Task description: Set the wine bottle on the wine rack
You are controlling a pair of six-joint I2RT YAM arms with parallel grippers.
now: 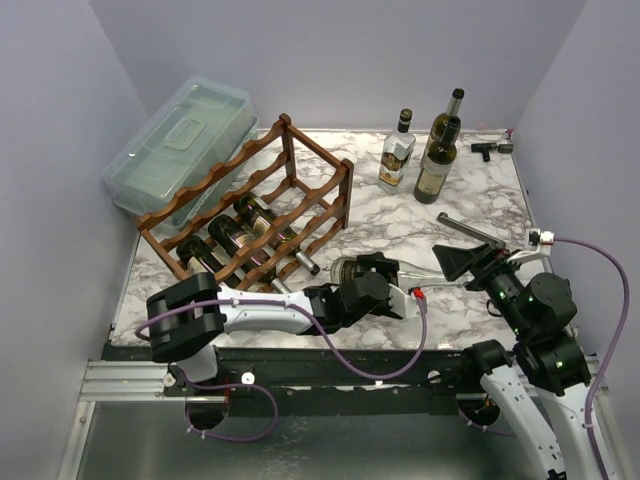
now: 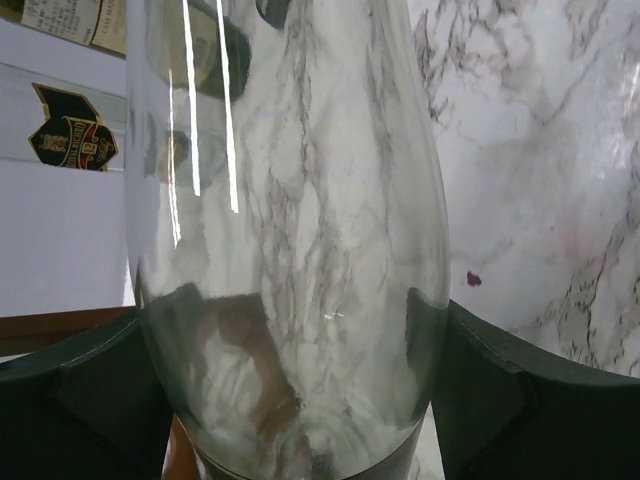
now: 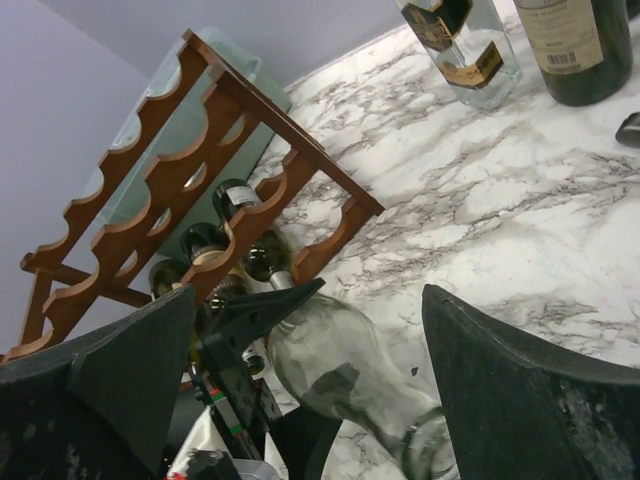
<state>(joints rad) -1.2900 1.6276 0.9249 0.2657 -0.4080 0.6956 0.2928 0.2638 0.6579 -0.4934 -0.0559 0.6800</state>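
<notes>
Your wine bottle [image 1: 350,270] is clear glass. It is held on its side above the marbled desk [image 1: 470,200], just off the near right corner of the wine rack [image 1: 250,200], with its base toward the rack and its neck pointing right. It is off the desk, not yet on the rack.

Your left hand [image 1: 368,282] pinches the bottle across the body. In the left wrist view the bottle [image 2: 290,250] fills the gap and the dark fingers [image 2: 80,400] press against the glass, one on each side.

Your right hand [image 1: 442,240] is spread wide at the neck end. From its wrist camera the bottle [image 3: 340,370] lies low between the fingers [image 3: 520,390], with space on the left and its neck at the right finger's edge, and touches neither. The same view shows your left hand [image 3: 250,340] clamped on the far part of the glass, with the rack [image 3: 200,150] just behind it.

The rack is reddish-brown with wavy rails and sits at an angle on the left half of the desk. Three dark bottles [image 1: 240,235] lie in its lowest tier, necks toward you. A clear plastic box [image 1: 180,140] sits just behind the rack, against the left wall.

At the back right of the desk, well apart from the rack, a clear labelled bottle [image 1: 396,150] stands upright. Two dark green bottles [image 1: 440,155] stand just beside it.
</notes>
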